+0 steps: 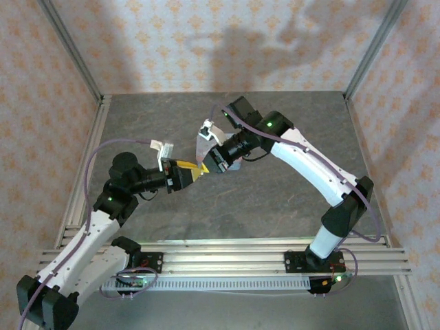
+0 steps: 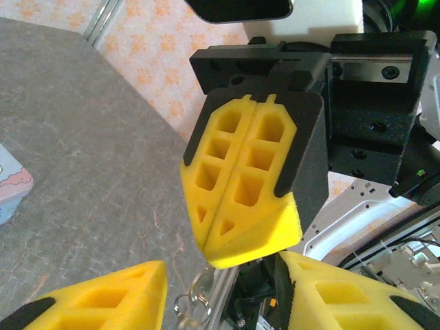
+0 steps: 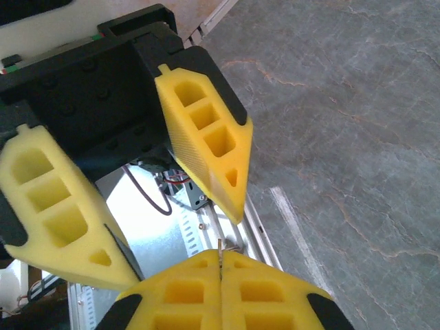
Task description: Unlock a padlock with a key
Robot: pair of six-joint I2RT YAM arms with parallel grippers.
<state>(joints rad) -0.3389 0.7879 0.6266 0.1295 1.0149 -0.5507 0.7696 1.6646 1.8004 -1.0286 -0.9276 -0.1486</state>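
My right gripper (image 3: 220, 261) is shut on the key (image 3: 220, 249), a thin brass sliver poking out of the seam between its pads. Seen from the left wrist, that same right gripper (image 2: 214, 244) hangs closed, and a small metal key ring (image 2: 194, 297) dangles beneath its tips. My left gripper (image 2: 223, 275) is open, one finger on each side of the right gripper's tip, holding nothing. From above, the left gripper (image 1: 196, 172) and right gripper (image 1: 210, 163) meet tip to tip over the middle of the table. The padlock is hidden.
A light-blue tin (image 2: 10, 185) lies on the grey table, and from above the tin (image 1: 236, 165) peeks out under the right wrist. Aluminium rails (image 1: 227, 254) run along the near edge, and patterned walls enclose the other sides.
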